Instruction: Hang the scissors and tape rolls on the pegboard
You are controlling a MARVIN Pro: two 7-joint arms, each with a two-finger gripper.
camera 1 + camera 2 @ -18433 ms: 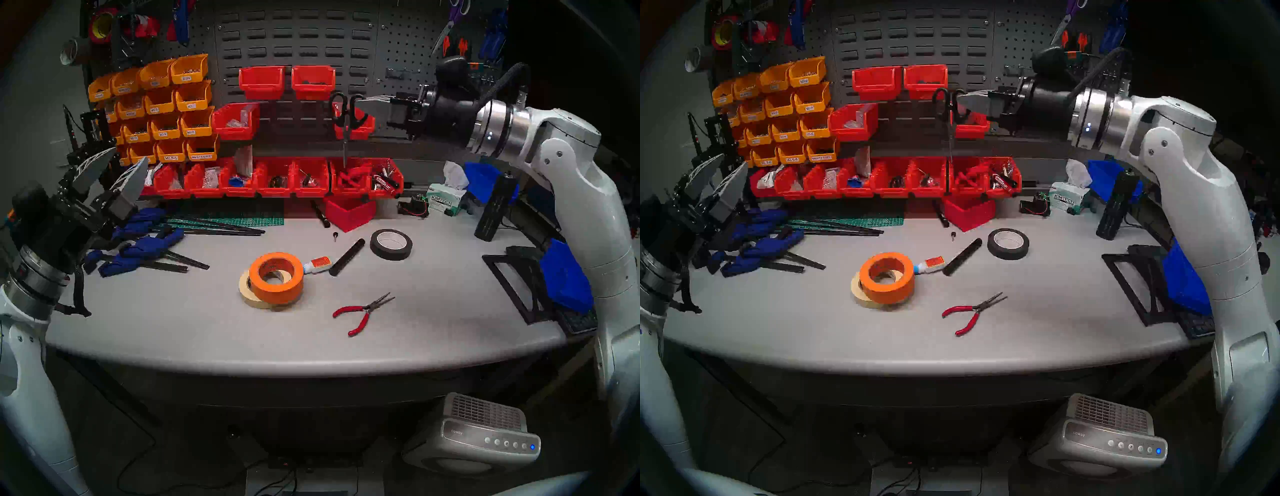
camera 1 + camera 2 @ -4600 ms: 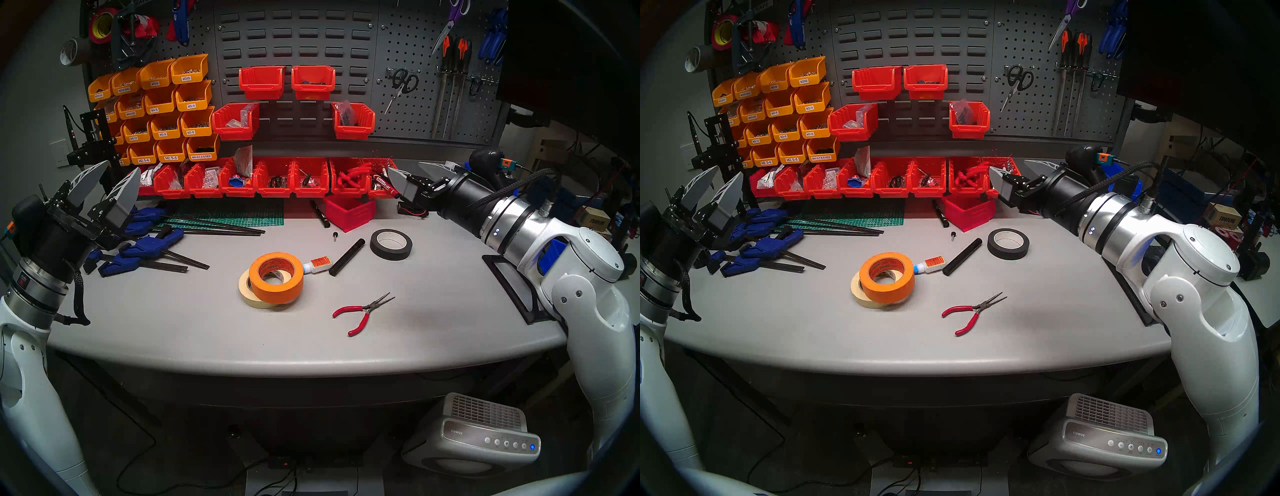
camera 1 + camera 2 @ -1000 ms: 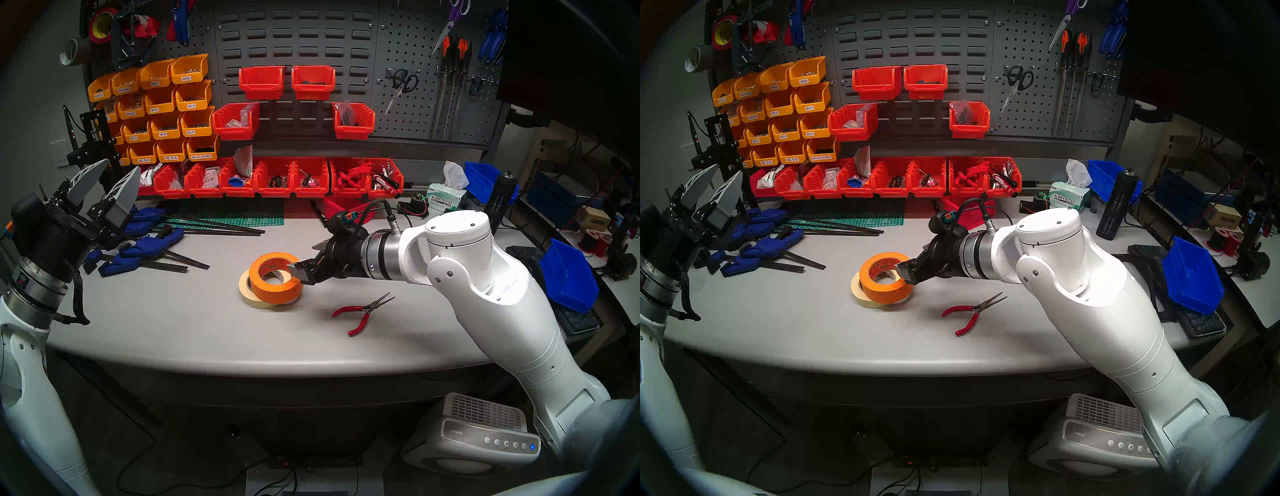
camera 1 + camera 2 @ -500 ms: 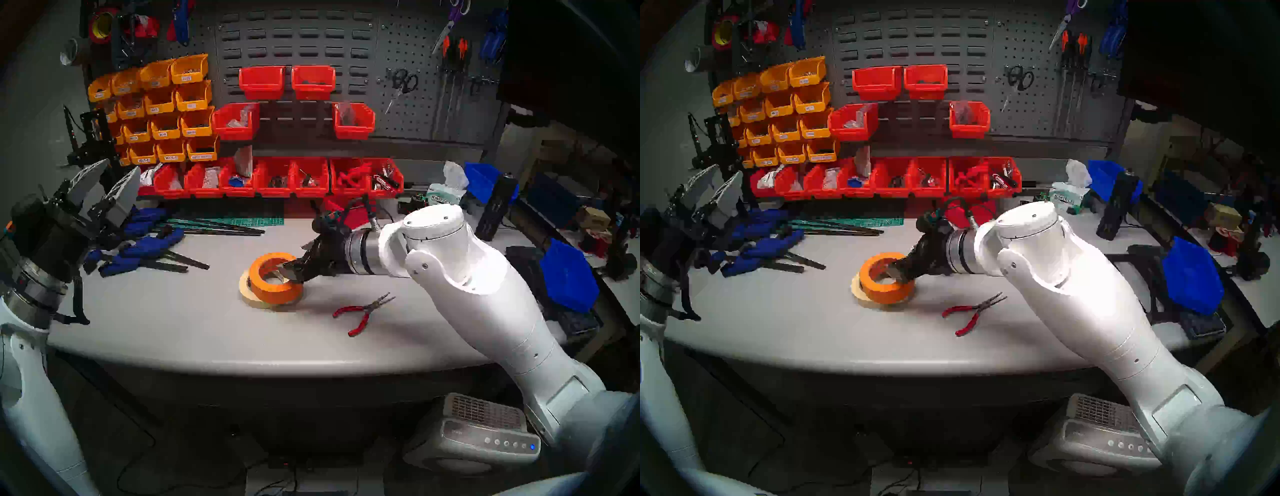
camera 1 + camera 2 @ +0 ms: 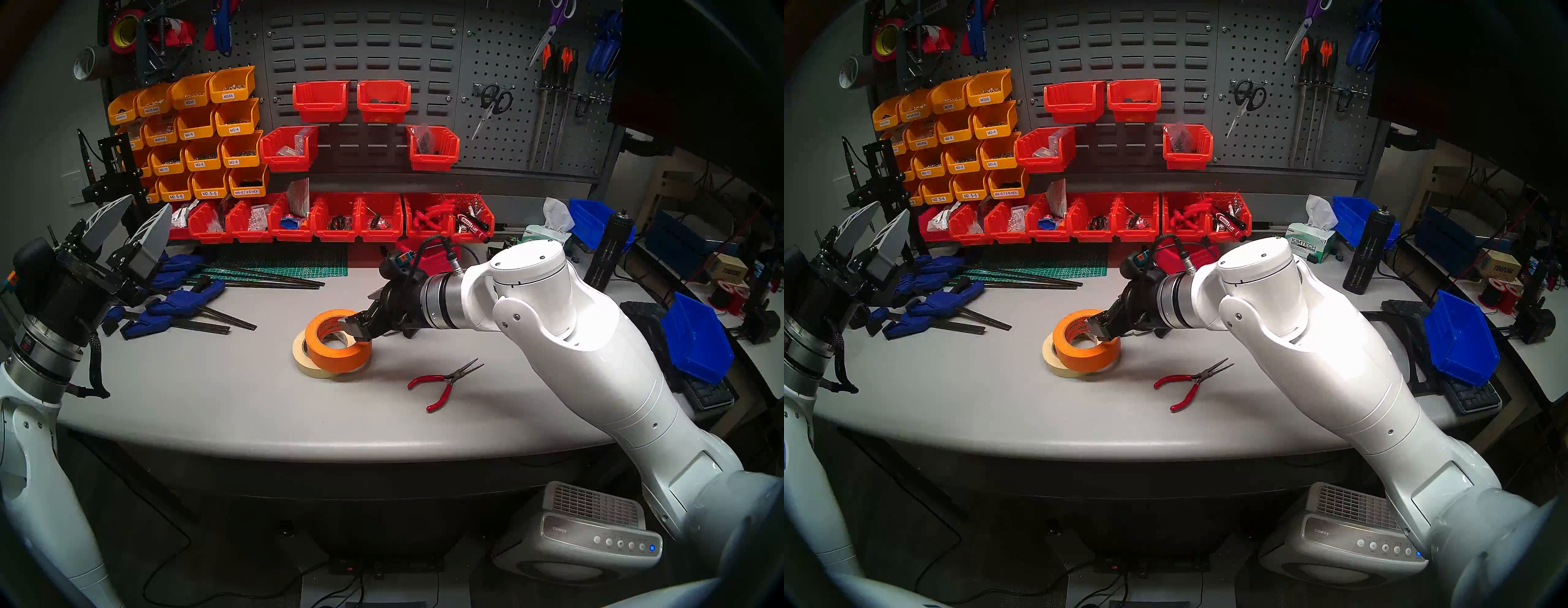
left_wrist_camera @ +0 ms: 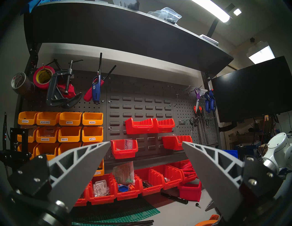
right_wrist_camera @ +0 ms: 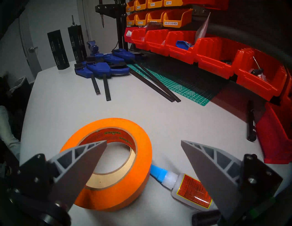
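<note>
Head stereo left: the orange tape roll [image 5: 337,342], a wide ring with a card core, lies flat on the grey counter [image 5: 254,407], resting partly on the slimmer cream tape roll [image 5: 302,354]. The right pincer [image 5: 355,323] hangs spread over the orange roll's right rim, pinching nothing. The left pincer [image 5: 131,227] is raised at the left, spread and empty. The black-handled scissors [image 5: 492,106] hang on a hook of the perforated pegboard [image 5: 500,51]. Red plastic bins [image 5: 339,216] hold small parts, bags and markers; the yellow bins [image 5: 191,127] hold screws.

Head stereo right: much the same; red-handled pliers [image 5: 1191,382] lie apart from the rolls.

Left wrist: ribbed grey fingers [image 6: 82,164] stand wide before the bin wall.

Right wrist: one finger [image 7: 82,165] is over the orange roll's hole, the other over a clear glue bottle [image 7: 186,187] whose blue cap touches the roll.
</note>
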